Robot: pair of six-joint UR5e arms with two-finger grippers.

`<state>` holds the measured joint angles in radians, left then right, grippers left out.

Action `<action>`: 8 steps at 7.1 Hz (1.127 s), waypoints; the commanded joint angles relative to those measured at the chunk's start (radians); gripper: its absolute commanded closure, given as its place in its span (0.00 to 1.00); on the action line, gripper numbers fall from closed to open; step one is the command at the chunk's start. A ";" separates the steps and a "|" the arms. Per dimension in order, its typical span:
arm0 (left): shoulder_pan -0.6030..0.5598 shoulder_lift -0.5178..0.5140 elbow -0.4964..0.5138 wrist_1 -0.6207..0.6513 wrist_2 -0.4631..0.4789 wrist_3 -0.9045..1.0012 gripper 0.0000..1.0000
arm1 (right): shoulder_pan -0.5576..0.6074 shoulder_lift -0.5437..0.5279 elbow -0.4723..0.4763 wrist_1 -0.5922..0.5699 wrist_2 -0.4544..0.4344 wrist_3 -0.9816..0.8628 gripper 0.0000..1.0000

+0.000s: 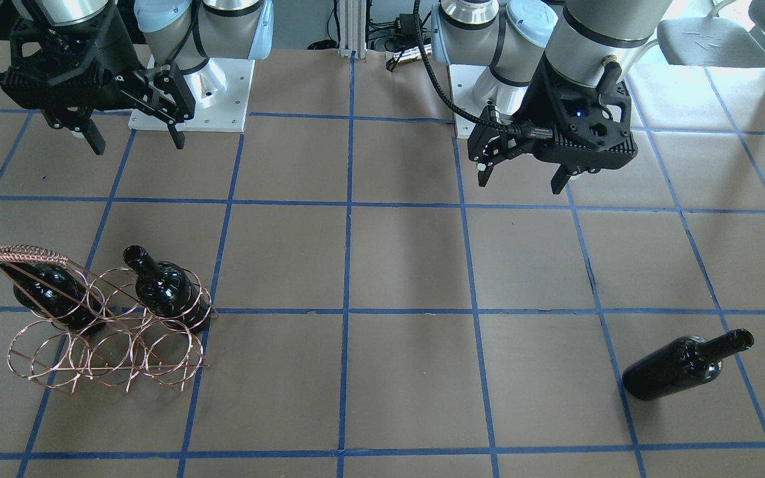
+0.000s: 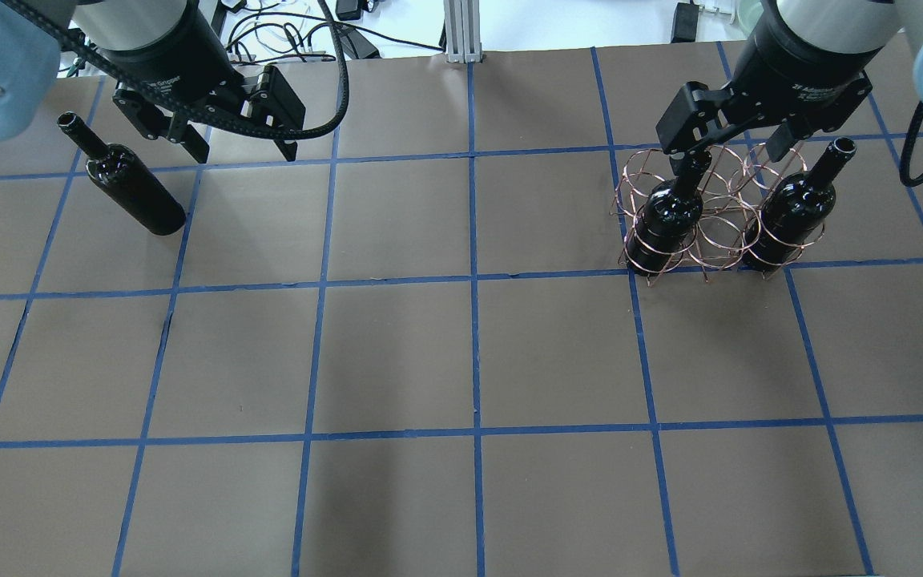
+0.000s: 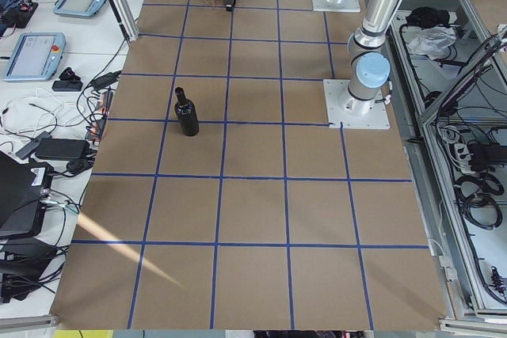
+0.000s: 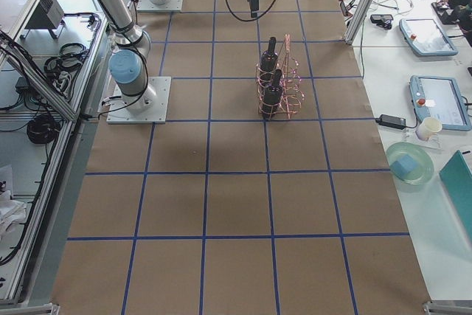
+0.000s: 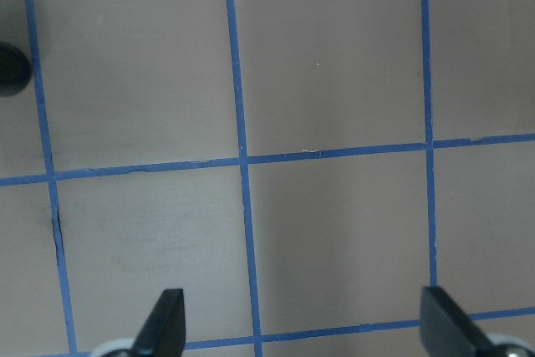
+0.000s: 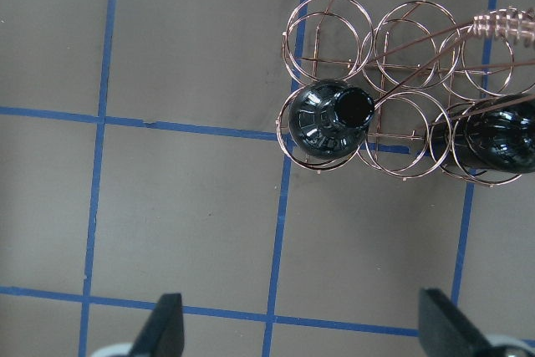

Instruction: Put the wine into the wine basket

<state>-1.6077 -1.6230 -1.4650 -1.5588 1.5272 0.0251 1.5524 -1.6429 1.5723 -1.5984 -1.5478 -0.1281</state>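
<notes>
Left gripper and right gripper fingers were both spread open and empty, last wine bottle stood upright on counter well apart from wine basket holding two others; likely risk: glossy glass slipping or toppling when grasped, or snagging the wire rings

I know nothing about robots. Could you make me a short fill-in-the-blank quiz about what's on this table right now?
1. The wine basket already holds ___ bottles.
2. The lone bottle stands on the table, outside the basket, on the robot's ___ side.
3. The left gripper and the right gripper hold nothing, and the jaws of both are ___.

Missing words: two; left; open.
</notes>
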 commanded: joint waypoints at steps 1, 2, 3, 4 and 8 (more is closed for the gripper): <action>0.040 -0.012 0.000 0.000 -0.012 0.018 0.00 | 0.000 0.000 0.000 0.000 0.000 -0.001 0.00; 0.090 -0.024 0.000 0.009 -0.057 0.019 0.00 | 0.000 0.000 0.000 0.000 0.000 0.001 0.00; 0.141 -0.029 0.002 0.046 -0.068 0.071 0.00 | 0.000 0.000 0.000 0.000 0.000 -0.001 0.00; 0.199 -0.031 0.005 0.048 -0.067 0.147 0.00 | 0.000 0.000 0.000 0.000 0.000 0.001 0.00; 0.402 -0.125 0.069 0.098 -0.055 0.337 0.00 | 0.000 0.000 0.000 0.000 0.000 -0.001 0.00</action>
<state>-1.2610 -1.7064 -1.4234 -1.4803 1.4707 0.3189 1.5524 -1.6429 1.5723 -1.5984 -1.5478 -0.1288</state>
